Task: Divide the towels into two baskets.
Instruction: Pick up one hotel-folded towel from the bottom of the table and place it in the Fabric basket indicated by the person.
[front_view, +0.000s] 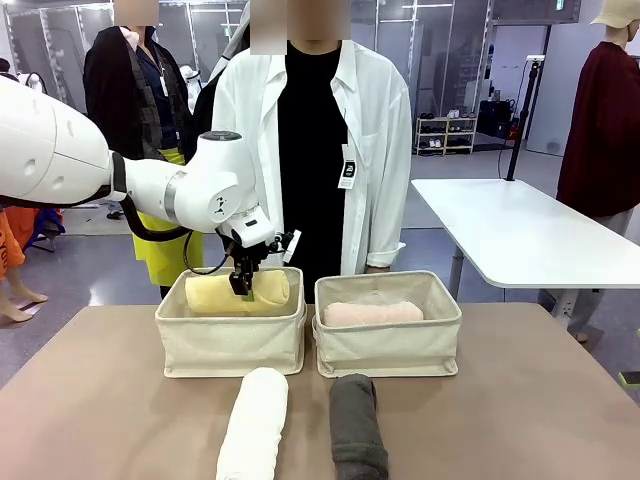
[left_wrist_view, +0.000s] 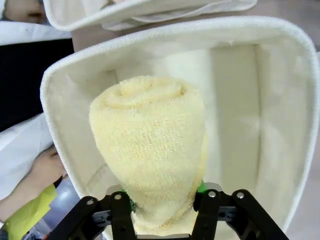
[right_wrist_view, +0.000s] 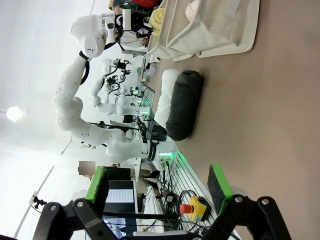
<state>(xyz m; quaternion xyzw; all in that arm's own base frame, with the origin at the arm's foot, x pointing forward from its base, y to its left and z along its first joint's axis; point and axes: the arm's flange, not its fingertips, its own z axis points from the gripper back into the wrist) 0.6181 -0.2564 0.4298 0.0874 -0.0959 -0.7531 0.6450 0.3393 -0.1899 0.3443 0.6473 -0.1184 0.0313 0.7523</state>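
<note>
A pale yellow towel (front_view: 225, 293) lies in the left basket (front_view: 230, 345). My left gripper (front_view: 243, 286) reaches down into that basket at the towel's right part. In the left wrist view the yellow towel (left_wrist_view: 150, 135) fills the gap of the left gripper (left_wrist_view: 165, 200); the jaws are spread wide and the green pads (left_wrist_view: 201, 187) brush its sides. A pale pink towel (front_view: 372, 313) rests in the right basket (front_view: 388, 348). On the table in front lie a white towel (front_view: 254, 420) and a dark grey towel (front_view: 357, 425). My right gripper (right_wrist_view: 159, 185) hangs open over bare table, nothing between its fingers.
A person in a white shirt (front_view: 365, 150) stands right behind the baskets, one hand (left_wrist_view: 47, 165) close to the left basket's far wall. A white side table (front_view: 520, 235) stands at the back right. The right wrist view looks along the tabletop at the grey towel (right_wrist_view: 182, 102).
</note>
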